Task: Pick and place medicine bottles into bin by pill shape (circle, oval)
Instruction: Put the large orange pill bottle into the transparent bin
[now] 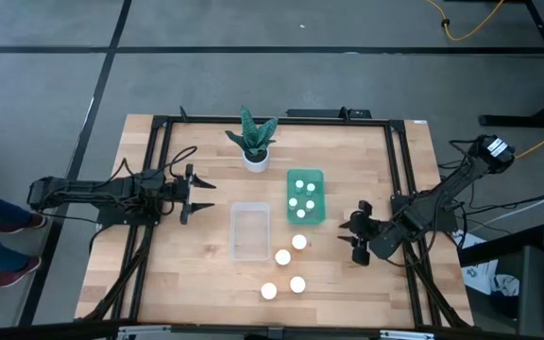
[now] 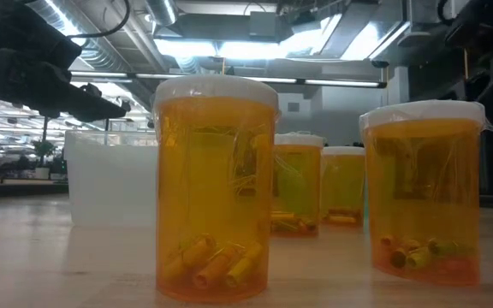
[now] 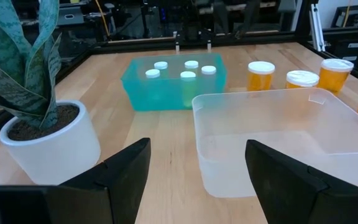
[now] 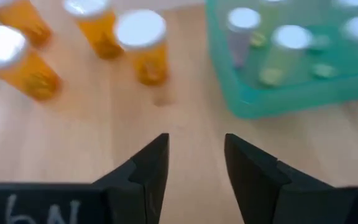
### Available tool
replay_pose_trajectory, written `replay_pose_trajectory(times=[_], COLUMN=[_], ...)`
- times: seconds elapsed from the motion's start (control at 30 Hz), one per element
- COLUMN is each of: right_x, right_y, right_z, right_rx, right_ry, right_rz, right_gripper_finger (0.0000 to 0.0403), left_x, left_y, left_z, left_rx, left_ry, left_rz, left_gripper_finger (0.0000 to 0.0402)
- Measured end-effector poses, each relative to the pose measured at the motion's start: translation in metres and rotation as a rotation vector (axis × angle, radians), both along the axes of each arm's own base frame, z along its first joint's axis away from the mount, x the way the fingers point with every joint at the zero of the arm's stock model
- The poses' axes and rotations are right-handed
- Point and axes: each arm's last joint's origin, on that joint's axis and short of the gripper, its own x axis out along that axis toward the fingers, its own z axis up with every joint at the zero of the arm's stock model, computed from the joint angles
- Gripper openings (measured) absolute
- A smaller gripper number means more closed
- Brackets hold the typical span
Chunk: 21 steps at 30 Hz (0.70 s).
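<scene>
Four amber medicine bottles with white caps stand upright on the table near its front: one [image 1: 298,242], a second [image 1: 282,256], a third [image 1: 297,283] and a fourth [image 1: 269,291]. They fill the low view [image 2: 216,188]. Several smaller white-capped bottles stand in the green bin [image 1: 305,196]. A clear bin [image 1: 251,231] stands left of the loose bottles. My right gripper [image 1: 344,233] is open and empty, right of the bottles and pointing at them [image 4: 196,158]. My left gripper [image 1: 211,195] is open and empty, left of the clear bin [image 3: 197,168].
A potted plant in a white pot [image 1: 255,156] stands behind the clear bin, near my left gripper [image 3: 42,137]. A black frame [image 1: 272,121] runs around the table top. Bare wood lies between my right gripper and the nearest bottle.
</scene>
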Motion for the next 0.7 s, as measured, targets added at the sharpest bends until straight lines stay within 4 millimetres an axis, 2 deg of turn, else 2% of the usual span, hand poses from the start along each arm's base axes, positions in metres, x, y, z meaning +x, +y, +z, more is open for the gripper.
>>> replay_pose_trajectory(times=[0.23, 0.43, 0.53, 0.7], right_x=[0.001, -0.002, 0.000, 0.002], right_y=[-0.019, -0.049, -0.062, -0.082], right_z=[-0.030, -0.046, -0.047, -0.037], right_rx=[0.268, 0.332, 0.301, 0.266], right_ry=[-0.238, -0.244, -0.248, -0.327], right_rz=[0.200, 0.173, 0.173, 0.232], right_gripper_finger=[0.0156, 0.0156, 0.0156, 0.0156], left_x=[0.000, 0.000, 0.000, 0.000], left_y=[0.000, 0.000, 0.001, 0.001], left_z=[0.000, 0.000, 0.000, 0.000], left_rx=[0.001, 0.003, 0.007, 0.011], left_ry=[0.000, 0.000, 0.001, 0.001], left_rz=[0.000, 0.009, 0.030, 0.049], left_gripper_finger=[0.0254, 0.0254, 0.0254, 0.0254])
